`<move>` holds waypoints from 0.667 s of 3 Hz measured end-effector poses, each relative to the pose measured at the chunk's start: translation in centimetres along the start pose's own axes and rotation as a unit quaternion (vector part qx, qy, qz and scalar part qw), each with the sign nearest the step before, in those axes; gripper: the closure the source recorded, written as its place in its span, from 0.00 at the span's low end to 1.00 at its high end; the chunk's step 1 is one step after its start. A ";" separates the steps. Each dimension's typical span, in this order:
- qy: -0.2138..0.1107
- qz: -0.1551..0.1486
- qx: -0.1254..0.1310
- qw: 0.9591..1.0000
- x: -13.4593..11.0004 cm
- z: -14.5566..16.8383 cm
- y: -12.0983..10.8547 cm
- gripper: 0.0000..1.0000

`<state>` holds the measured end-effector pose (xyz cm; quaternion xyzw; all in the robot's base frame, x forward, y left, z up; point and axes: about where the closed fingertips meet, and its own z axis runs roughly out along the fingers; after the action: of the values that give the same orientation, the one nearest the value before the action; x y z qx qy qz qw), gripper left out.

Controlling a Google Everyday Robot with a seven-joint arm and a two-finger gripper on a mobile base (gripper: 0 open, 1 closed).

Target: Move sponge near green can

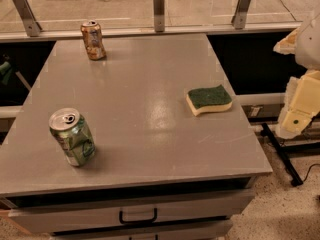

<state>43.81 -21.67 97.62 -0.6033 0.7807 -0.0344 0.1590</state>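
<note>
The sponge (pixel 209 99) lies flat on the right side of the grey table (pixel 150 84), dark green face up over pale yellow foam. The green can (pixel 72 137) stands upright, slightly dented, near the table's front left. My gripper (pixel 299 104) is a pale cream shape at the right edge of the view, off the table's right side, to the right of the sponge and apart from it. It holds nothing that I can see.
An orange-brown can (pixel 93 40) stands at the table's back left. A rail with metal posts (pixel 159 4) runs behind the table. A drawer with a black handle (pixel 138 216) is below the front edge. A black bar (pixel 281 154) lies on the floor at right.
</note>
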 end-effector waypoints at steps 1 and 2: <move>0.000 0.000 0.000 1.000 0.0 0.0 0.0 0.00; -0.028 -0.009 -0.002 1.000 -0.9 1.4 -1.3 0.00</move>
<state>45.64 -20.98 96.79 -0.6113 0.7706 -0.0174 0.1796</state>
